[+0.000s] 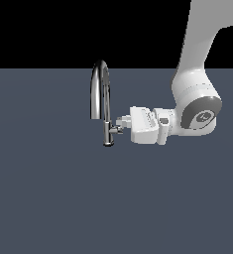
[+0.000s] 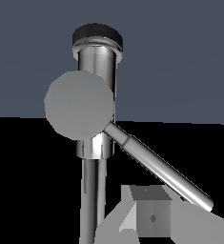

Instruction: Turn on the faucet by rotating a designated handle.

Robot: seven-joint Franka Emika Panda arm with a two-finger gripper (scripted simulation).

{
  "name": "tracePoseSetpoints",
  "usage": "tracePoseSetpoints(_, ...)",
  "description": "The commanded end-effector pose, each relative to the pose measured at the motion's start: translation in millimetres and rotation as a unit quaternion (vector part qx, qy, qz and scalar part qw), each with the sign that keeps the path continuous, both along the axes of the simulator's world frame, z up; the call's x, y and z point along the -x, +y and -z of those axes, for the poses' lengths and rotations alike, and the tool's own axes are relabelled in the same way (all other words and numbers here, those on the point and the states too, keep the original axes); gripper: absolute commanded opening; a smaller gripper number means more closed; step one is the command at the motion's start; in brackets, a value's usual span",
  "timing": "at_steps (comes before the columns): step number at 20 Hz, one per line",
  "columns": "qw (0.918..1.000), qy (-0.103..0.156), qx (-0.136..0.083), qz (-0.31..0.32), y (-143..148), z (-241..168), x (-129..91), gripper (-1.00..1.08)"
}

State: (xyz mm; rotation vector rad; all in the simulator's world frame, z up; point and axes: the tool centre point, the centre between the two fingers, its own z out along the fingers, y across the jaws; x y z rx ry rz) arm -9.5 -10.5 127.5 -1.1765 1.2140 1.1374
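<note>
A: Where was the handle [image 2: 158, 164]?
B: On the faucet [image 1: 104, 101] stem's side stub, at the gripper [image 1: 120, 122] tips.
A: Gripped?
B: Couldn't tell; opening hidden. Arm lay level, presumably to push the lever round.

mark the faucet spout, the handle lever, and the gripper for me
faucet spout [image 1: 99, 84], exterior view, on the arched gooseneck near its top.
handle lever [image 2: 163, 169], wrist view, on the middle of the thin chrome rod.
gripper [image 1: 121, 122], exterior view, at its fingertips beside the faucet's stem.
</note>
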Motion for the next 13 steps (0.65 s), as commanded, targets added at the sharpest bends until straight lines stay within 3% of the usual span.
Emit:
tracePoseSetpoints(1, 0.9999, 0.013, 0.000, 0.003, -6, 13, 15, -1.00)
tracePoseSetpoints(2, 1.0000, 0.000, -0.001, -0.002, 0, 0, 4, -1.00)
tracePoseSetpoints(13, 0.9999, 0.013, 0.000, 0.003, -5, 64, 29, -1.00)
